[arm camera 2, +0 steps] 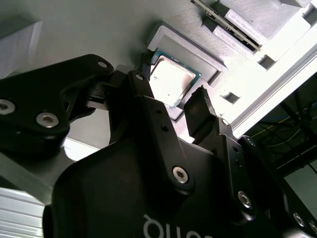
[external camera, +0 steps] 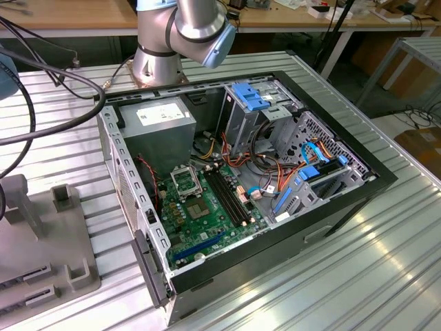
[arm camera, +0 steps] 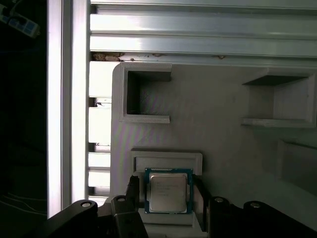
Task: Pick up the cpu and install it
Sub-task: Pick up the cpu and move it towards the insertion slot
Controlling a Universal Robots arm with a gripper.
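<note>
A ribbed aluminium tabletop carries an open black computer case, with a grey moulded plastic tray at its nine o'clock in the exterior view. The black gripper's jaws stand open slightly wider than the small square silver-topped cpu and flank it without gripping. It lies flat and face-up in the tray's recess.

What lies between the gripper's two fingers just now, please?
The cpu, lying in a recess of the grey holder; both wrist views show the gripper straddling it.
</note>
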